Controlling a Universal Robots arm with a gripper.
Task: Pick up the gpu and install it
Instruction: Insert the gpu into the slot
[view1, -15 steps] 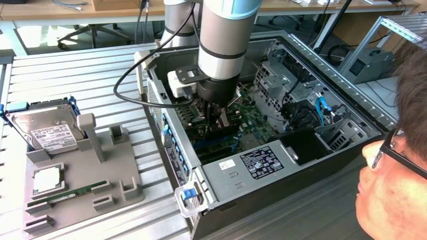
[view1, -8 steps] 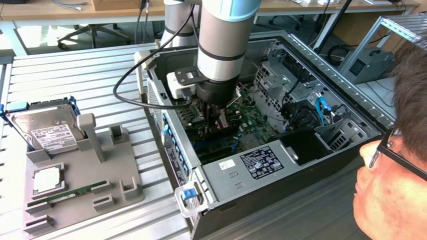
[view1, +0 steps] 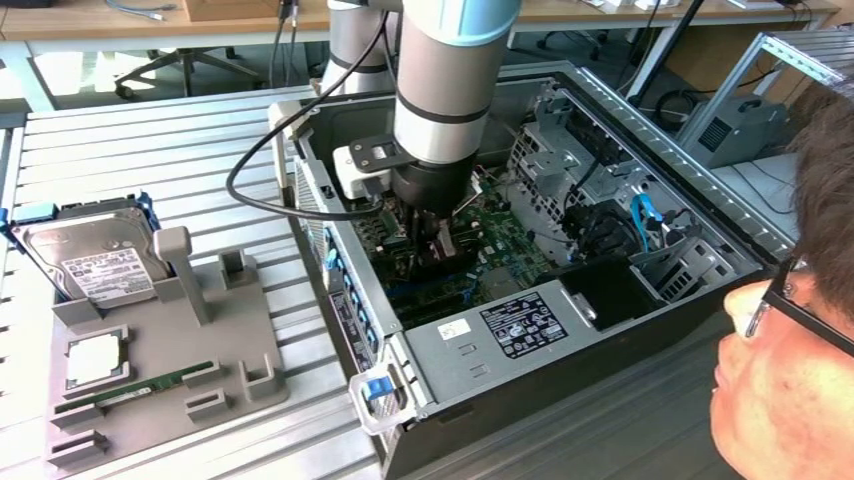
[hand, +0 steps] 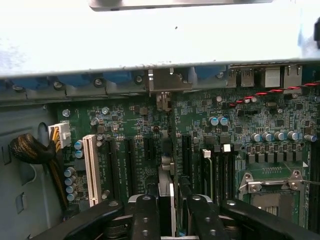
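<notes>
In the exterior view, left to right, the hard drive (view1: 96, 262) stands at nine o'clock from the hand (view1: 438, 238), which grips the gpu (hand: 166, 200) edge-on inside the computer case (view1: 641, 330), its long axis along the slots (hand: 150, 150).

Gripper (hand: 172, 212) sits deep in the open case (view1: 350, 290), fingers (hand: 145, 215) closed on the gpu (hand: 166, 165), which stands edge-on over the motherboard (hand: 135, 150). Tight on both sides of the jaws: black slots (hand: 127, 160) and a white slot (hand: 90, 167) on one side, memory sticks (hand: 217, 170) and CPU socket (hand: 272, 187) on the other. Ahead, the case's rear wall (hand: 150, 45) blocks. Drive cage (view1: 561, 160) crowds the exterior view's right.
</notes>
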